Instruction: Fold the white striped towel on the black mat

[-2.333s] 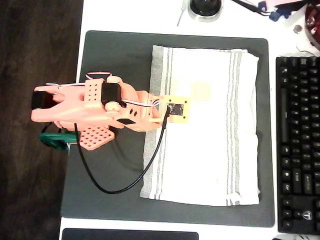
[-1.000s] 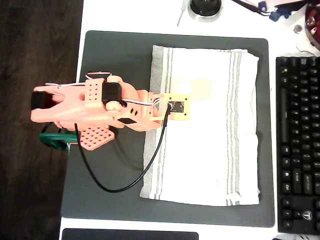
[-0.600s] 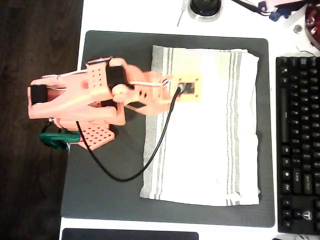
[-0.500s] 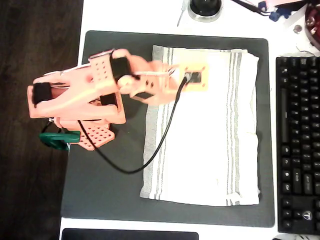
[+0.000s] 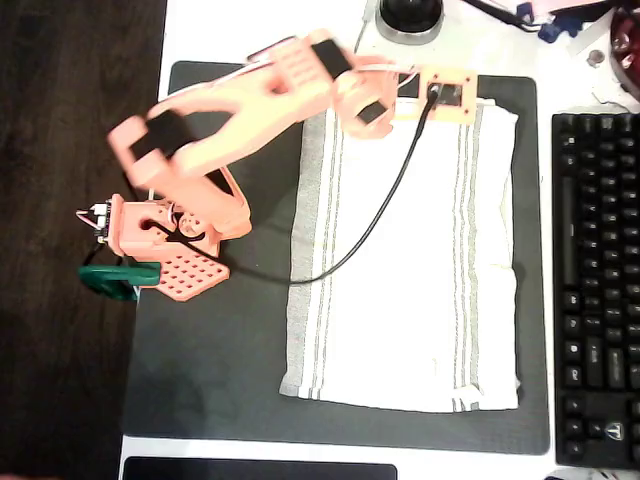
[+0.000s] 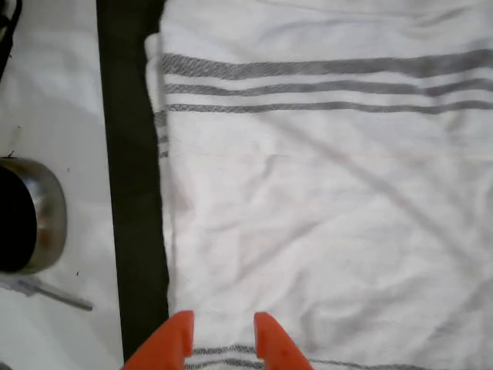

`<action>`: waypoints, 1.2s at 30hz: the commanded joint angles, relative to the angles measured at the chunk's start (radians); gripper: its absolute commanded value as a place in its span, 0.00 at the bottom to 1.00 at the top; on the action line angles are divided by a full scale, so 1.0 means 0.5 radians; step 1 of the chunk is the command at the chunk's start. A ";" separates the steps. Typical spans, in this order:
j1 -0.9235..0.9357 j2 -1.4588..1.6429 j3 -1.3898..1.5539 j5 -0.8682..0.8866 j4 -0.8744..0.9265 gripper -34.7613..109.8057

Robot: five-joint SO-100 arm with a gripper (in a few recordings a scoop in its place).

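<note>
On the black mat (image 5: 230, 350) the white striped towel (image 5: 420, 280) lies spread flat, its long axis running from the top of the overhead view to the bottom, with a band of grey stripes down its left side and another down its right. It fills the right half of the mat, its right edge close to the mat's right border.

The orange arm reaches from its base at the left of the mat up to the towel's top edge. In the wrist view the claw (image 6: 222, 339) shows two orange fingertips (image 6: 271, 339) with a narrow gap between them and nothing held; they look released but only slightly parted. The tips hover above the towel near its corner, where one stripe band ends, with the edge and a strip of bare mat just to their left in that view. Whether they touch the cloth cannot be told.

The towel stretches away from the claw toward the bottom of the overhead view, so a fold would likely carry this edge along the long axis.

Around the mat, on the white counter (image 5: 270, 30), a round metal-rimmed object (image 5: 408, 18) sits just beyond the top edge, near the claw. A black keyboard (image 5: 596, 290) lies right of the mat. The arm's black cable (image 5: 375, 215) drapes across the towel's left stripes and could drag on the cloth.
</note>
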 commanded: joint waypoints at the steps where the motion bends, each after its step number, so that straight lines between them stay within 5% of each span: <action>1: -0.061 -0.285 -0.264 0.037 -0.037 0.33; 19: -0.169 -1.150 -0.884 0.071 -0.114 0.35; 28: -0.239 -1.224 -0.887 0.040 -0.086 0.24; 36: -0.202 -1.031 -0.838 0.040 -0.012 0.24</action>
